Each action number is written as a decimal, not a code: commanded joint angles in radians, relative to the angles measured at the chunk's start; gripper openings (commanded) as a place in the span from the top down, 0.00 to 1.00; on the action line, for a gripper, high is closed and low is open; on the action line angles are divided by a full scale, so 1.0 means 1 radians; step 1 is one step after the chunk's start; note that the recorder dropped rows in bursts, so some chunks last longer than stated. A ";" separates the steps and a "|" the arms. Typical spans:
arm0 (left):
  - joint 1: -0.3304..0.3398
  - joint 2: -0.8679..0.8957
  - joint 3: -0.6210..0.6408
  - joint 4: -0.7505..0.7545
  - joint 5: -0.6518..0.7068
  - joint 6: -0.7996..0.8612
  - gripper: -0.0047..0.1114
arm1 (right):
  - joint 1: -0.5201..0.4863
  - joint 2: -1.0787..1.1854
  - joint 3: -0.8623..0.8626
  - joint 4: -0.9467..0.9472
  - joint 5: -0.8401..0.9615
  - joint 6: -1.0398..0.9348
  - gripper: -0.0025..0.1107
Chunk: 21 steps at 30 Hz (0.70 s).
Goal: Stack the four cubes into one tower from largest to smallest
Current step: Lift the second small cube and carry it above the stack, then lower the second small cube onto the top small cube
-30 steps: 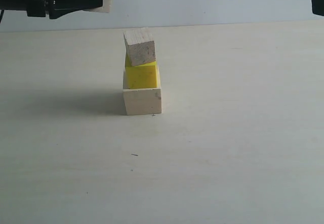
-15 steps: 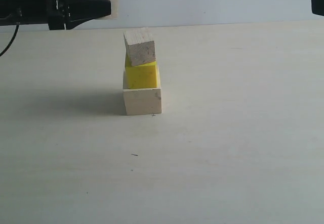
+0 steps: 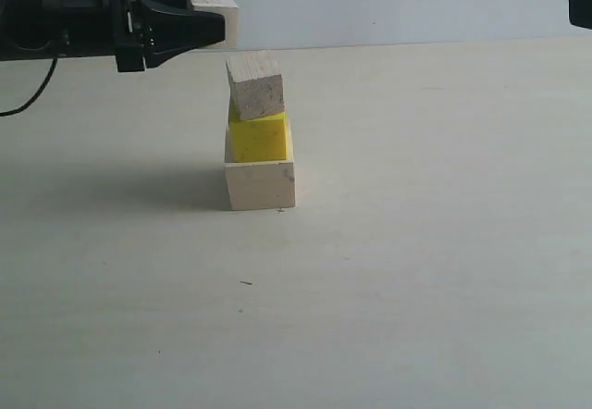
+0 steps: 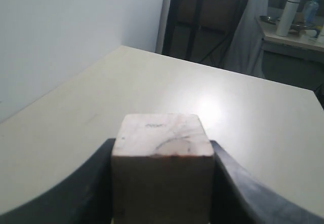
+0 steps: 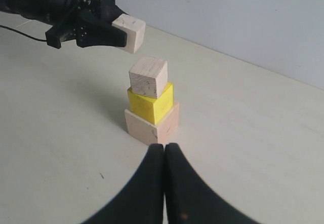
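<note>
3 cubes stand stacked: large wooden cube (image 3: pixel 260 185), yellow cube (image 3: pixel 258 139), medium wooden cube (image 3: pixel 255 85) on top, sitting crooked. The left gripper (image 3: pixel 215 26) clamps the small wooden cube (image 5: pixel 129 32) above and just aside of them; the right gripper (image 5: pixel 165 153) is closed, empty. Next, centre it overhead and lower gently.

my left claw (image 3: pixel 215 28): has moved right and a little lower | small wooden cube (image 3: pixel 228 13) in my grip: came along, now nearer above the medium wooden cube (image 3: pixel 255 85)
</note>
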 commanded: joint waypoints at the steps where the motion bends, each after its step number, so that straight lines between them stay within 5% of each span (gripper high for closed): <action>1: -0.048 0.025 -0.039 -0.025 0.009 0.005 0.96 | -0.004 -0.009 0.004 0.006 -0.004 0.001 0.98; 21: -0.086 0.088 -0.075 -0.041 0.009 0.005 0.96 | -0.004 -0.009 0.004 0.006 0.040 0.003 0.98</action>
